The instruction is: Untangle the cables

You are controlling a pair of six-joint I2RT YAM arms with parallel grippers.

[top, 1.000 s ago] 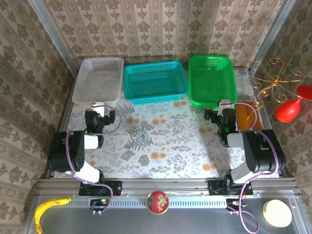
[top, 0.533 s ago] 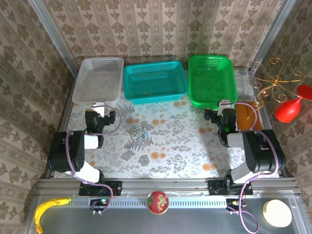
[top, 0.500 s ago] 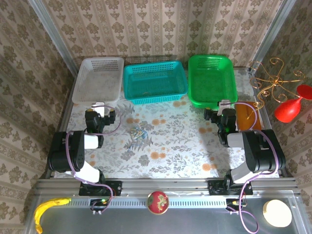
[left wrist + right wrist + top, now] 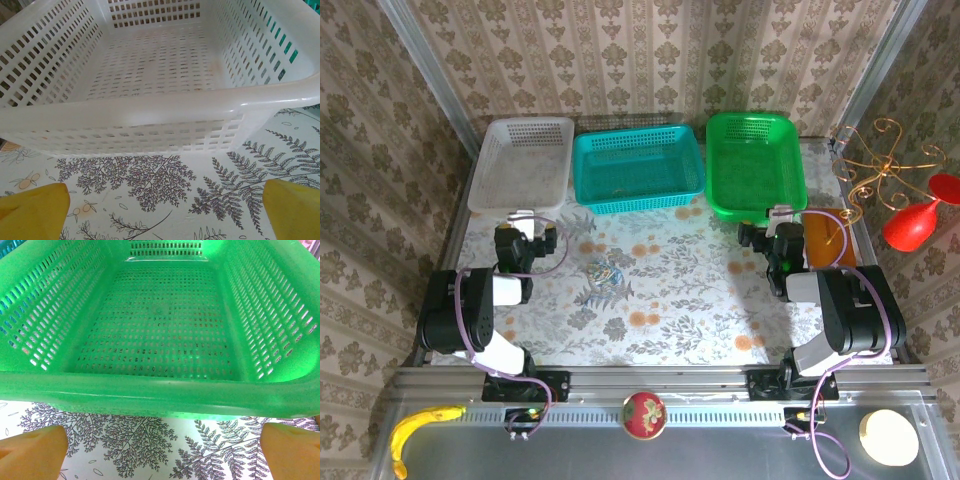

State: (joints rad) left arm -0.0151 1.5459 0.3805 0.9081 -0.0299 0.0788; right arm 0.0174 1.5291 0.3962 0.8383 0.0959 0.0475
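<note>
You are holding both arms folded back at the near edge of the counter (image 4: pixel 700 300), each one facing a basket. Your left tool (image 4: pixel 523 222) is standing fully open and gripping nothing. Its yellow pads (image 4: pixel 32 207) are spreading wide toward the white basket (image 4: pixel 150 117). Your right tool (image 4: pixel 780 222) is likewise gaping with nothing in it, and its orange pads (image 4: pixel 30 447) are splaying before the green basket (image 4: pixel 150 395). I am reading this as a parked stance that is keeping both arms out of the clump's way, with the untangling not yet begun.

The cables (image 4: pixel 605 272) are lying as one small knotted clump on the floral counter. They are sitting in front of the teal basket (image 4: pixel 640 205), nearer your left tool than your right, and well apart from both.

The overhead view is giving you the clump's place and both arm poses, though the busy pattern is making the separate cords hard to tell apart. The wrist views are adding what overhead cannot: each basket's near wall is sitting just beyond the pads, and both of those basket floors are lying bare.
</note>
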